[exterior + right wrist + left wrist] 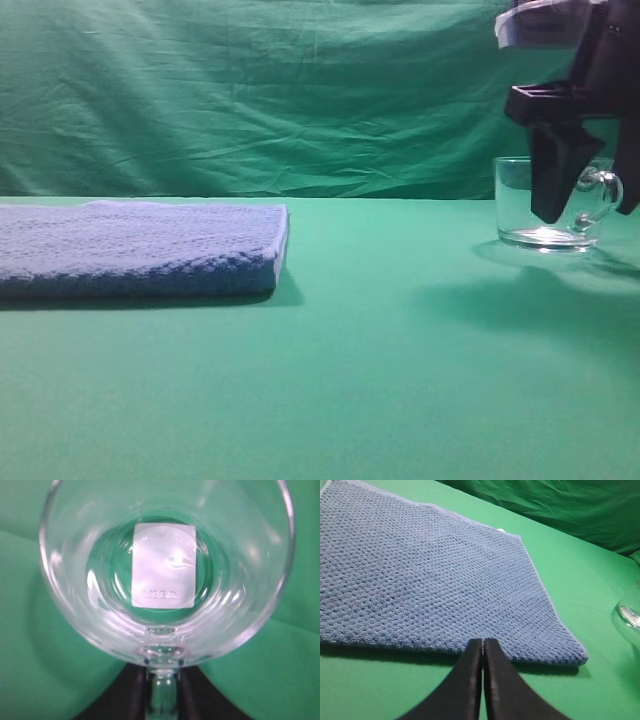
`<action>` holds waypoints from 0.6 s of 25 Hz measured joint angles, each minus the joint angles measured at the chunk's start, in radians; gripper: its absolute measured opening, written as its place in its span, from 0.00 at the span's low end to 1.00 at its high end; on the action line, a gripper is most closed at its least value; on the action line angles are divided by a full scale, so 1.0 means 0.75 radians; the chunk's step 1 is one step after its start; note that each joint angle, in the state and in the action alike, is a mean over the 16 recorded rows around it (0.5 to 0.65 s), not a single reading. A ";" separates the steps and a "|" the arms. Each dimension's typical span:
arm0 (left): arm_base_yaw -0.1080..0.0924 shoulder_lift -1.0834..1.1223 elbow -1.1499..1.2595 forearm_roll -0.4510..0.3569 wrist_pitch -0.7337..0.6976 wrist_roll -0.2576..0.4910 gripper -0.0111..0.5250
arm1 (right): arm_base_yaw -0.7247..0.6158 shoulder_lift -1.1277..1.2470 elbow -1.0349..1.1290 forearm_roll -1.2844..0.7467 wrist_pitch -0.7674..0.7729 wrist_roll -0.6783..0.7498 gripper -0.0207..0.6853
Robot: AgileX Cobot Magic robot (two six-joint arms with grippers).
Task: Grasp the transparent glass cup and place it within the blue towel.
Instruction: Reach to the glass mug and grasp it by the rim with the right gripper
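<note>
I see my right gripper [585, 205] straddling the handle [161, 692] of the rigid, slick, breakable transparent glass cup [545, 203], jaws narrow, grip unconfirmed.

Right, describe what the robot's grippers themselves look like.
Right gripper: matte black, blocky body, long flat fingers tapering downward, under a pale grey housing. Left gripper: two smooth black fingers narrowing to thin tips. No cables or markings visible.

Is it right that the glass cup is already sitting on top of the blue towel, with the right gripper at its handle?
Not quite. The glass cup stands on the green table, well apart from the blue towel, as the exterior high view shows. The right gripper is indeed at its handle.
</note>
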 joint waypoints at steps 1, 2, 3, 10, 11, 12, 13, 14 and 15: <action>0.000 0.000 0.000 0.000 0.000 0.000 0.02 | 0.001 0.001 -0.003 -0.001 0.000 0.000 0.29; 0.000 0.000 0.000 0.000 0.000 0.000 0.02 | 0.002 0.000 -0.007 -0.002 0.002 0.000 0.26; 0.000 0.000 0.000 0.000 0.000 0.000 0.02 | 0.003 -0.001 -0.013 -0.003 0.006 0.000 0.23; 0.000 0.000 0.000 0.000 0.000 0.000 0.02 | 0.061 -0.022 -0.118 -0.002 0.058 0.000 0.17; 0.000 0.000 0.000 0.000 0.000 0.000 0.02 | 0.078 -0.026 -0.143 0.000 0.068 0.000 0.17; 0.000 0.000 0.000 0.000 0.000 0.000 0.02 | 0.098 -0.029 -0.170 0.003 0.077 0.000 0.17; 0.000 0.000 0.000 0.000 0.000 0.000 0.02 | 0.121 -0.032 -0.198 0.006 0.084 0.000 0.17; 0.000 0.000 0.000 0.000 0.000 0.000 0.02 | 0.147 -0.035 -0.229 0.009 0.091 0.000 0.17; 0.000 0.000 0.000 0.000 0.000 0.000 0.02 | 0.176 -0.038 -0.260 0.013 0.096 0.000 0.17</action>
